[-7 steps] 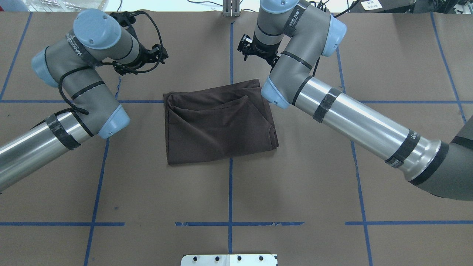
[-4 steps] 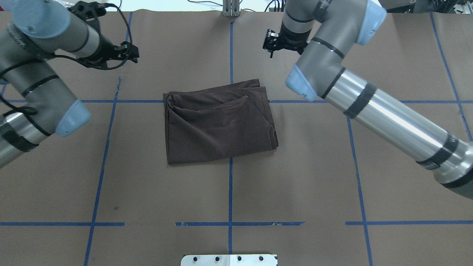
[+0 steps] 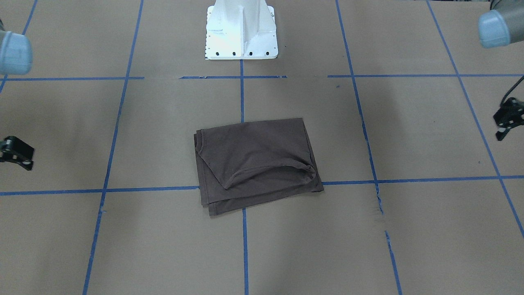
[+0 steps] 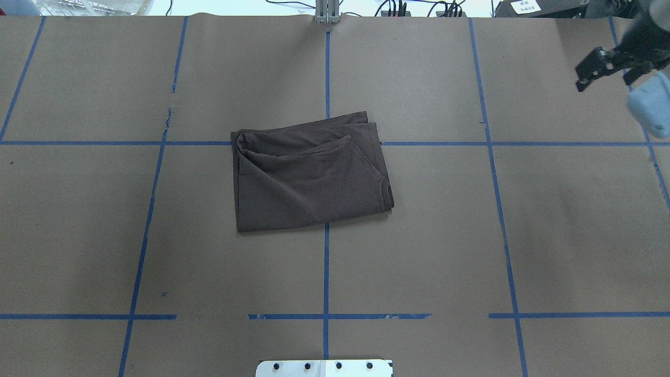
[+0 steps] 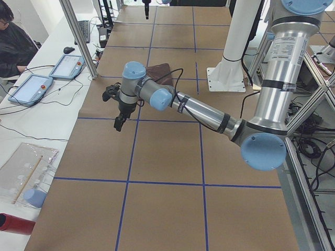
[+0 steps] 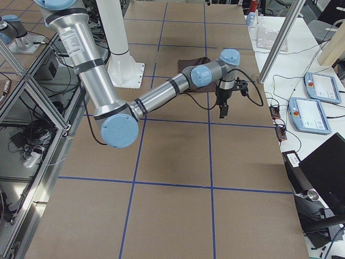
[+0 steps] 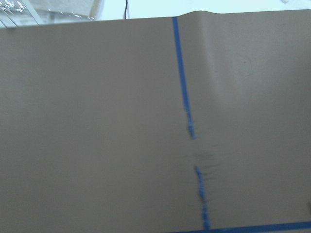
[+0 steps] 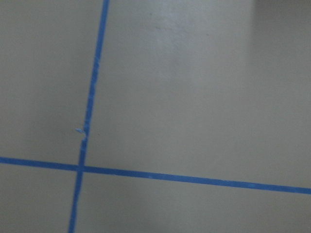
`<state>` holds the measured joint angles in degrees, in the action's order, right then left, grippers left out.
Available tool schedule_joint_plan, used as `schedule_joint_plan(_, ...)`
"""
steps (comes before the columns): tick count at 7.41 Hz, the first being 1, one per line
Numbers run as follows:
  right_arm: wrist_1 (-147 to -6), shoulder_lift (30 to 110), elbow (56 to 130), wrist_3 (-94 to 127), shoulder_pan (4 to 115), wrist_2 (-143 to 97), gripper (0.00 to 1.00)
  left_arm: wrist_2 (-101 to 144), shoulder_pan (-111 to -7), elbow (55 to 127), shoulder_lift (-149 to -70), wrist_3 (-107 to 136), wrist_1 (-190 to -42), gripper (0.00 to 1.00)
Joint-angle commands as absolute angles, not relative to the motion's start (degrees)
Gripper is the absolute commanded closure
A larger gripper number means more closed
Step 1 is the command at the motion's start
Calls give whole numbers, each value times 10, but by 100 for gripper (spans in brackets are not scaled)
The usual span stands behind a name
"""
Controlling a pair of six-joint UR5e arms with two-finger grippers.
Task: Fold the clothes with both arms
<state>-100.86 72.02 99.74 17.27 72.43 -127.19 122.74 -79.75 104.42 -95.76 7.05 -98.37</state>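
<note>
The dark brown T-shirt [image 4: 311,175] lies folded into a rough rectangle at the table's middle, one sleeve on top; it also shows in the front view [image 3: 256,164]. Nothing touches it. My left gripper [image 3: 500,133] hangs far out at the table's left side, out of the overhead view, and shows in the left side view [image 5: 118,125]. My right gripper [image 4: 580,84] is at the far right edge, also in the front view [image 3: 25,164] and right side view [image 6: 221,112]. Both look open and empty, fingers pointing down above bare table.
The white pedestal base [image 3: 241,37] stands at the robot's side of the table. Blue tape lines [image 4: 326,272] grid the brown table cover. Tablets [image 5: 31,86] and a seated person [image 5: 13,42] are beyond the far edge, by a metal post [image 5: 78,36].
Both arms have swung outward and away from the shirt. The left arm has left the overhead view; the right one has reached its far right edge. The shirt has not moved.
</note>
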Motion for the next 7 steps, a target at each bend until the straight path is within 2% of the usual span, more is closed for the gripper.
schedule_joint_plan(1, -1033, 781, 1025, 94, 780, -1289, 0, 1253, -837, 1029, -904, 18, -996, 0)
schedule_joint_plan(2, -1033, 795, 1044, 87, 780, -1294, 0, 1248, -838, 1022, -897, 18, -1007, 0)
schedule_joint_plan(5, -1033, 859, 1041, 86, 812, -1307, 0, 1254, -855, 992, -868, 11, -990, 0)
schedule_joint_plan(7, -1033, 881, 1005, 40, 876, -1375, 0, 1259, -870, 968, -863, -85, -953, 0)
